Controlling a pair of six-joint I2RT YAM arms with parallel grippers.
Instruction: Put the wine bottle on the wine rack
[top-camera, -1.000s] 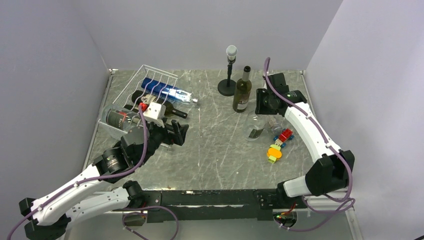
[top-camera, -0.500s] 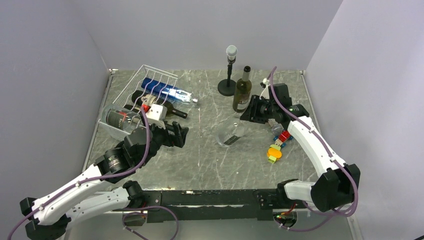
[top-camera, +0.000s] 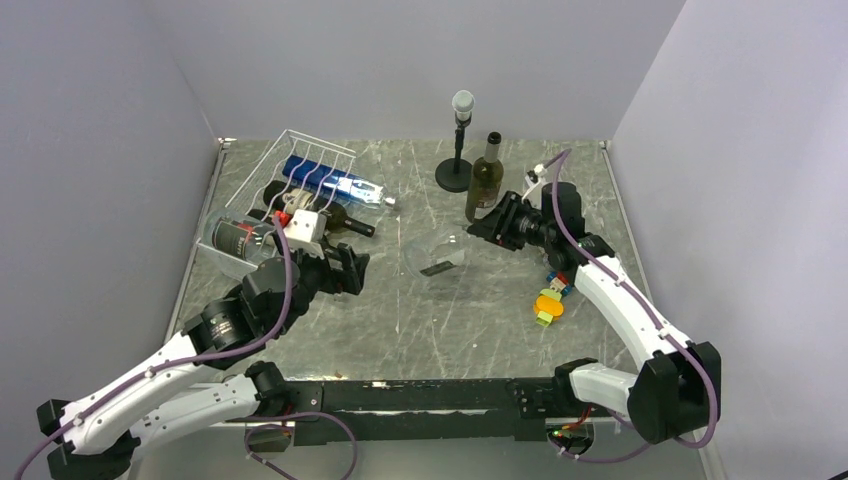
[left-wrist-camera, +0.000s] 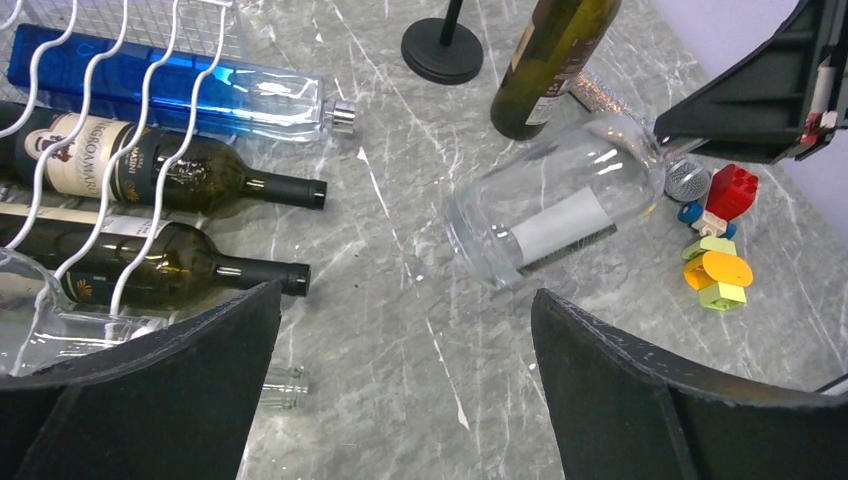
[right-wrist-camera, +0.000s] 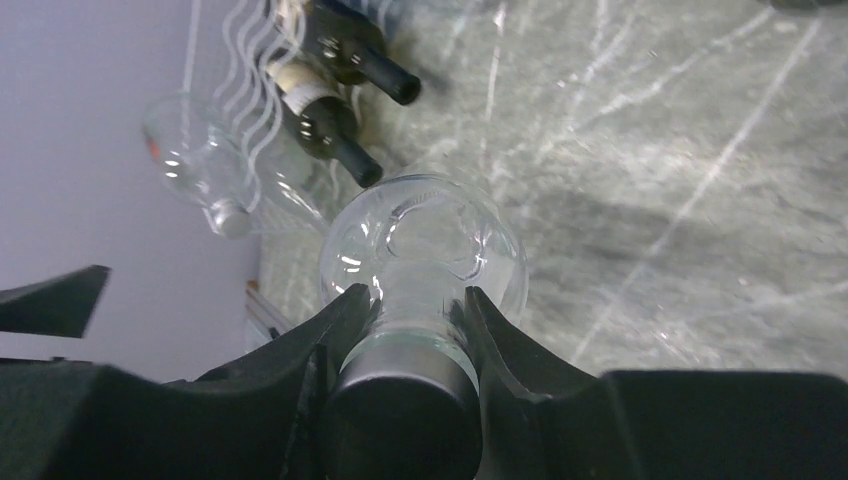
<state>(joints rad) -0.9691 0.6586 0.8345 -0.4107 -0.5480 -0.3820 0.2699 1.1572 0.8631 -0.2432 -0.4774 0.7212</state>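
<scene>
Grey veined counter (top-camera: 400, 320) between pale walls (top-camera: 400, 60): clamps the right gripper (top-camera: 497, 224) tight around the neck of the clear wine bottle (top-camera: 440, 258), body slanting leftward over mid-counter, well apart from the wine rack (top-camera: 318, 150). Spreads the left gripper (top-camera: 350, 266) wide, holding nothing, just beside the rack's near end. Farther out, shows a blue bottle (left-wrist-camera: 170, 85) and two dark bottles (left-wrist-camera: 160, 170) lying in the rack at far left, an upright green bottle (top-camera: 485, 180) and black stand (top-camera: 455, 178) behind the right gripper, toy blocks (top-camera: 551, 298) nearby.

Light: bright, even, overhead.
Shadows: faint, soft.
Glare: glints on clear bottle (left-wrist-camera: 555, 215).
Blur: right wrist view soft.
</scene>
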